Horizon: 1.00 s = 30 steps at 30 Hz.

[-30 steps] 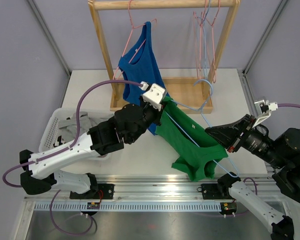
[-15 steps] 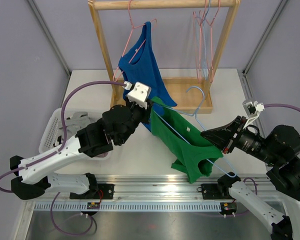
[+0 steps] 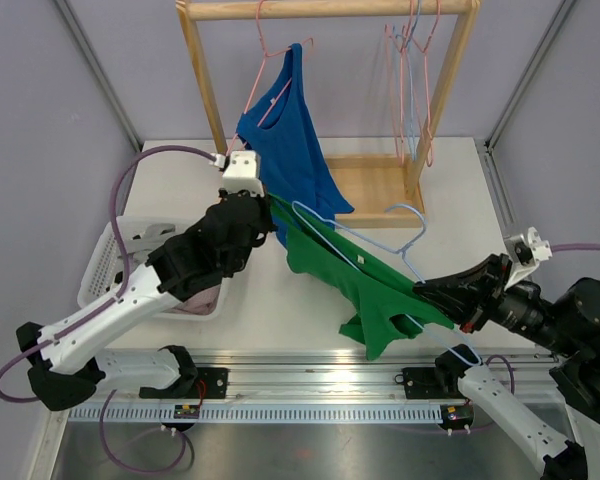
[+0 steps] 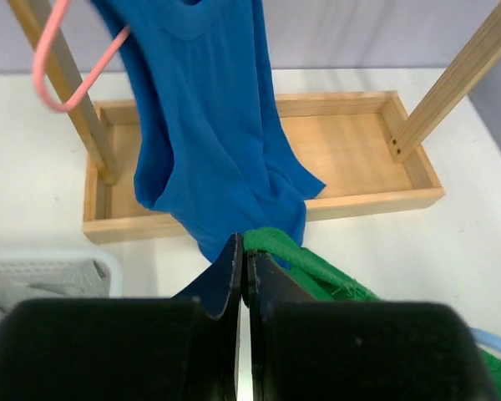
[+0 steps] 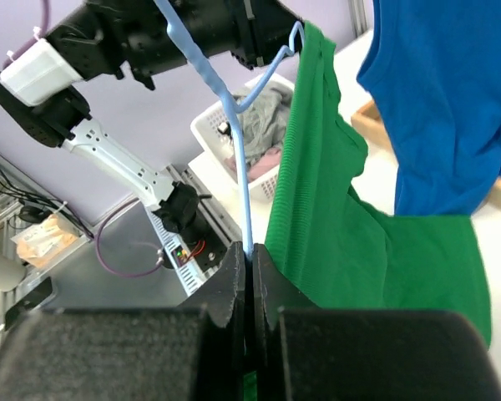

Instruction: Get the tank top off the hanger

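Okay, I'm pinching the ribbed knit green tank top (image 3: 345, 275) by a strap in my left gripper (image 4: 242, 249), holding it taut just in front of the wooden rack (image 3: 206, 95). My right gripper (image 5: 247, 251) is clamping the thin light-blue wire hanger (image 5: 242, 188). A smooth blue tank top (image 3: 285, 130) is hanging on the rack, draping right behind the strap.

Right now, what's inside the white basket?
Grey clothing and a pinkish piece lie in the white basket. The left arm covers most of it from above.
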Each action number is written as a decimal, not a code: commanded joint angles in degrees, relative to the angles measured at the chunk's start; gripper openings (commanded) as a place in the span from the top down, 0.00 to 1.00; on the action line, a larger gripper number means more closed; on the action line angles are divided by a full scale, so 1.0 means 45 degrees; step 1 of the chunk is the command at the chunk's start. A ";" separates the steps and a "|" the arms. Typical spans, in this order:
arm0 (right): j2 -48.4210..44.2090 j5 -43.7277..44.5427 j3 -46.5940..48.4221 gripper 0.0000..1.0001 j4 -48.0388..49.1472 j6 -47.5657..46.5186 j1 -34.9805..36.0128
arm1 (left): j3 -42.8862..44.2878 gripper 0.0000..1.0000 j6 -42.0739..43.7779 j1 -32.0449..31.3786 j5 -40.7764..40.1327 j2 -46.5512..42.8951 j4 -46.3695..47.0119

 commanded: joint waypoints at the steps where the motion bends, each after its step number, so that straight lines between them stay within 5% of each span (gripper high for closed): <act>1: -0.0710 -0.0602 0.0079 1.00 0.1064 -0.0708 0.0061 | -0.0608 1.00 -0.1774 0.0906 -0.0073 -0.1193 -0.0054; 4: -0.1139 -0.0605 -0.1536 1.00 0.3036 -0.0261 0.0041 | -0.1370 1.00 -0.1288 0.0887 0.3044 -0.1681 0.1191; 5: -0.1314 -0.0371 -0.2184 1.00 0.5306 0.0012 0.0041 | -0.2456 1.00 -0.0686 0.0868 0.6072 -0.1953 0.1951; 7: -0.1784 0.0312 -0.4809 1.00 0.8554 0.1280 0.0041 | -0.3653 1.00 -0.0252 0.0751 0.9309 -0.2638 0.4412; 8: -0.1862 0.0585 -0.5697 1.00 1.2477 0.1671 0.0061 | -0.4625 1.00 0.0059 0.0364 1.1819 -0.2736 0.5076; 10: -0.1436 0.1732 -0.7938 1.00 1.8415 0.2571 0.0041 | -0.5179 1.00 0.0373 -0.0340 1.3013 -0.2680 0.5902; 13: 0.0514 0.3787 -0.8868 1.00 2.3434 0.2673 0.0041 | -0.5708 1.00 0.0609 -0.1475 1.3620 -0.1999 0.5903; 16: 0.2138 0.5874 -0.9065 1.00 2.5013 0.1016 0.0041 | -0.5943 1.00 0.0396 -0.1866 1.2598 -0.1391 0.5456; 18: 0.2297 0.7375 -0.8446 1.00 2.3581 0.0212 0.0041 | -0.5866 0.97 0.0064 -0.1964 1.0859 -0.1000 0.4466; 22: 0.2335 0.8456 -0.4899 1.00 1.2624 0.0638 0.0041 | -0.5223 0.93 -0.1438 -0.1964 0.5586 -0.0823 0.1904; 25: 0.2979 0.9220 -0.3463 1.00 0.9890 0.0563 0.0041 | -0.5143 0.59 -0.1811 -0.1965 0.4932 -0.1252 0.1003; 27: 0.3969 0.9725 -0.1928 1.00 0.8909 0.0114 0.0041 | -0.5085 0.16 -0.1910 -0.1964 0.4911 -0.1661 0.0593; 30: 0.5978 1.0177 0.0146 1.00 0.6779 -0.0473 0.0041 | -0.4714 0.05 -0.2008 -0.1984 0.5048 -0.2013 -0.0187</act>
